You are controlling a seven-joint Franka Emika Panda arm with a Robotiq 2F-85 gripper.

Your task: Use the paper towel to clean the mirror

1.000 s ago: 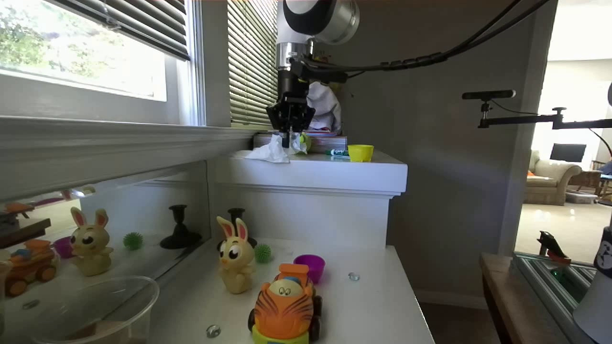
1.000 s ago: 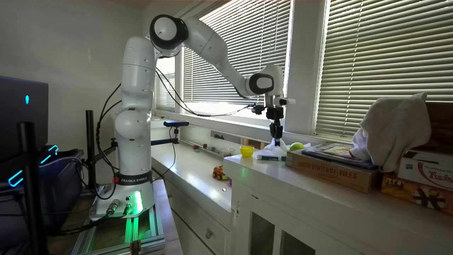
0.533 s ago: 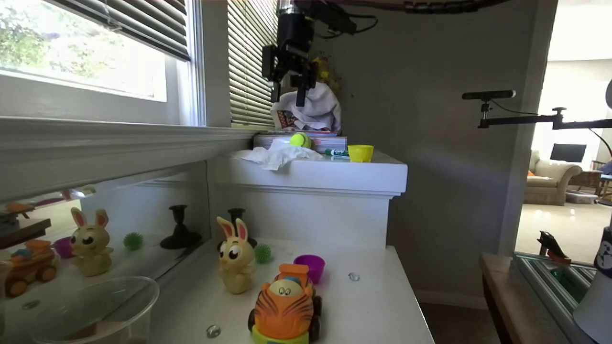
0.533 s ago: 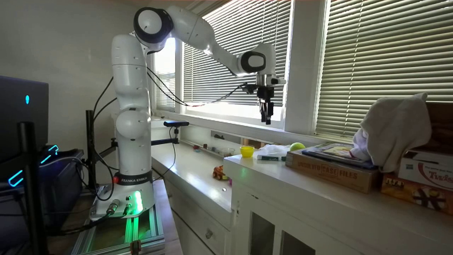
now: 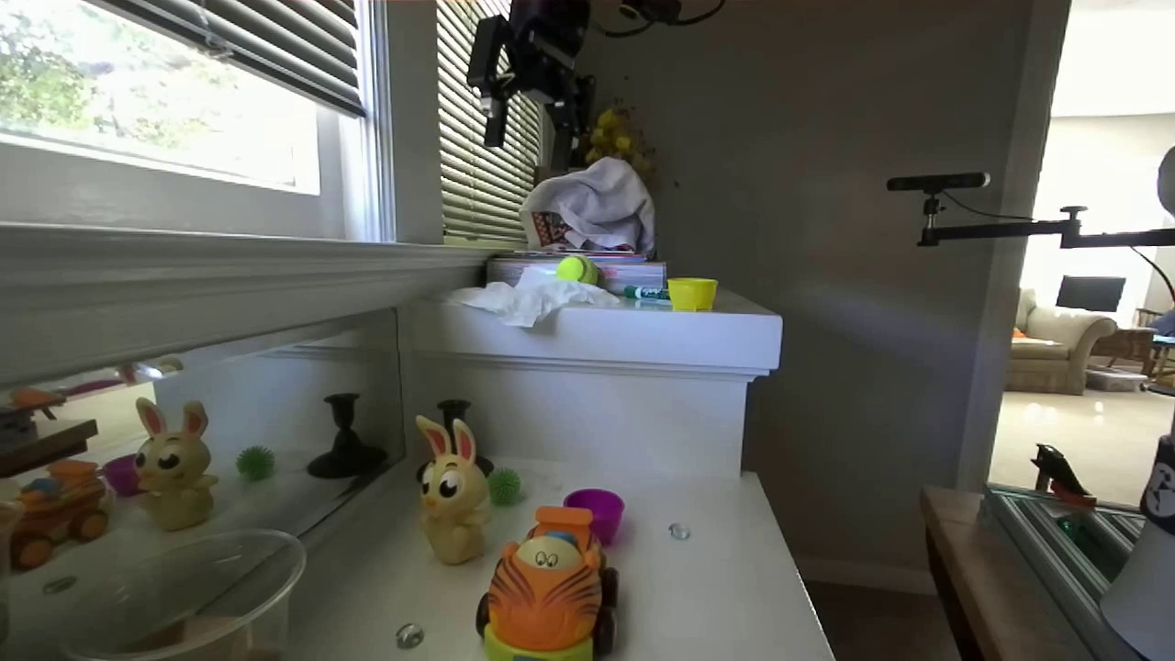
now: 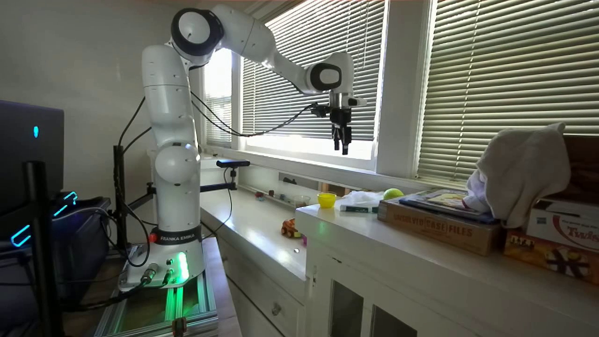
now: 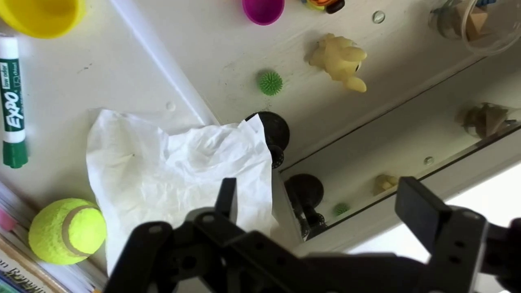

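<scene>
Daylight burns white through the window [image 6: 299, 145] behind the hand [image 6: 341, 149]; below it, the glossy tabletop [image 6: 262, 234] catches glare.

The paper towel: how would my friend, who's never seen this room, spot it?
In an exterior view, find the raised white cabinet top. The paper towel lies on it, left of the yellow cup and in front of the tennis ball. Unlike both, it is a thin, crumpled white sheet.
</scene>
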